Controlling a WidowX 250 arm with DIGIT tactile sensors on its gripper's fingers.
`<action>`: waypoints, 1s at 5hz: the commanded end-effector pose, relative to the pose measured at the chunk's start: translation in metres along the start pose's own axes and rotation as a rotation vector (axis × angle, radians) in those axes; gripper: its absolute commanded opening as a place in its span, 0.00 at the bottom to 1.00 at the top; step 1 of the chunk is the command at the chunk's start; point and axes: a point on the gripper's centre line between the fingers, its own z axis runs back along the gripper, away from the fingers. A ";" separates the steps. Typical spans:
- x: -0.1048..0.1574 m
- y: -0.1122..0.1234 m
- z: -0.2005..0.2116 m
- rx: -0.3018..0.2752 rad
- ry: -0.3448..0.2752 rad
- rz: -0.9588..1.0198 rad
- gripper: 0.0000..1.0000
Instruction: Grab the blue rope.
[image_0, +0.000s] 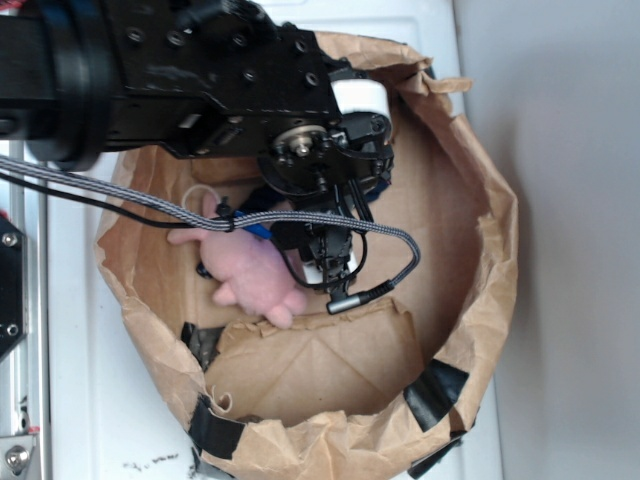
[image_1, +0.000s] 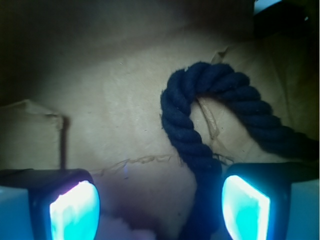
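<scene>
Glowing fingertips (image_1: 75, 212) of the gripper (image_1: 160, 210) stand wide apart over the blue rope (image_1: 200, 125).

Held by nothing, the rope runs up between the open jaws close to the right-hand pad, then bends in a loop ahead of the gripper and trails off to its right, lying on the brown paper bag (image_0: 480, 250) floor. A pink plush toy (image_0: 250, 275) lies just beside the gripper, under the grey braided cable (image_0: 120, 190).
</scene>
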 end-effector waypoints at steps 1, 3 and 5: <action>0.013 -0.006 -0.021 0.040 0.003 -0.024 1.00; -0.005 -0.017 -0.027 0.070 0.014 -0.037 0.08; -0.023 -0.024 -0.020 0.092 -0.032 -0.042 0.00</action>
